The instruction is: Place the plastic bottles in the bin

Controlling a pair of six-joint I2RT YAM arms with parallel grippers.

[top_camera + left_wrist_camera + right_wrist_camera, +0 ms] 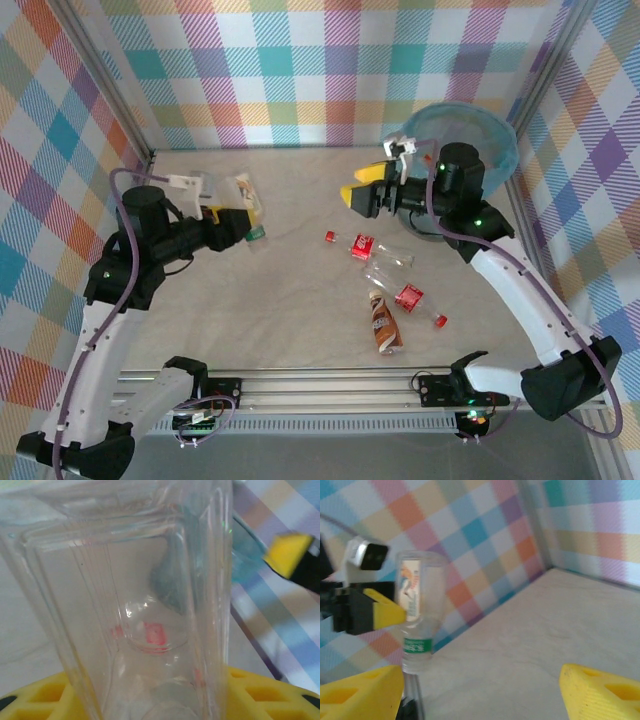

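Clear bottle [150, 605]: being gripped by the left jaws above the table [300, 300], left side.
Right jaws: standing open, holding nothing, just beside the bin [470, 125].
Other bottles [408, 296]: three lying mid-table.

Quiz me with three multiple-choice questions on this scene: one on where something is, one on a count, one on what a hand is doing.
1. Where is the bin?
A) far right corner
B) near left corner
C) middle of the table
2. How many bottles lie loose on the table?
A) one
B) three
C) six
3. The left hand is:
A) open and empty
B) shut on a clear bottle
C) inside the bin

1 A: it stands at the table's far right.
2 B: two clear ones with red labels and one brown one lie there.
3 B: it grips a green-banded clear bottle.
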